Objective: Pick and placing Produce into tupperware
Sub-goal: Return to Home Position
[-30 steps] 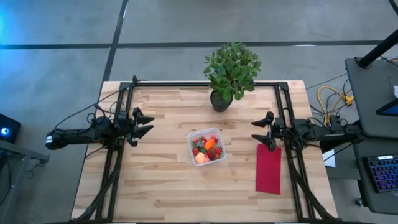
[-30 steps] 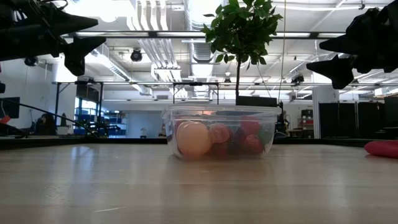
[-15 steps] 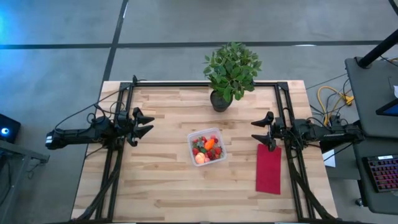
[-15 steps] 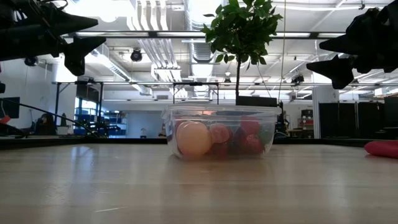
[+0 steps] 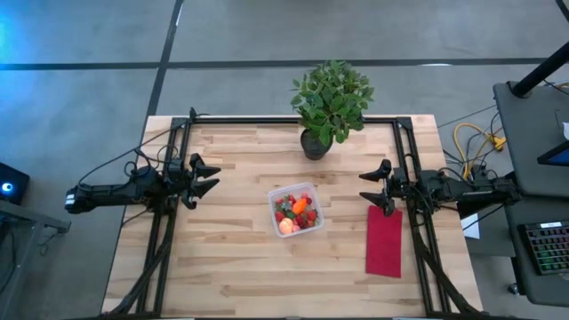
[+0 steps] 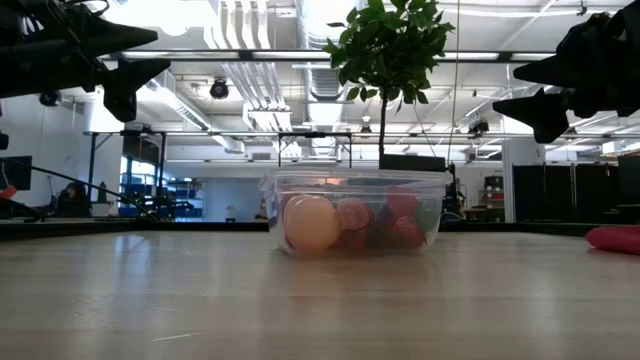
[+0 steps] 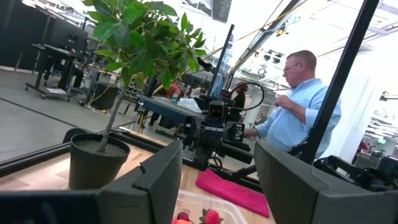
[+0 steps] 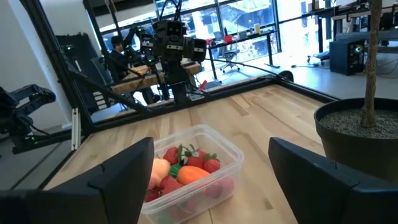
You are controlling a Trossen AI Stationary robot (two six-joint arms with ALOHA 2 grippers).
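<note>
The clear tupperware [image 5: 295,210] stands on its base at the middle of the wooden table [image 5: 222,267]. The produce lies inside it: red strawberries [image 8: 198,163], an orange carrot [image 8: 191,175] and a round peach-orange fruit [image 6: 311,222]. My left gripper [image 5: 212,177] hovers open at the table's left side, well above the top and apart from the container. My right gripper [image 5: 372,187] hovers open at the right side, likewise clear of everything.
A potted leafy plant [image 5: 330,105] stands at the far edge behind the container. A red cloth [image 5: 384,240] lies flat by the right edge, under my right arm. Black frame rails [image 5: 160,240] run along both sides. A person [image 7: 297,106] stands beyond the table.
</note>
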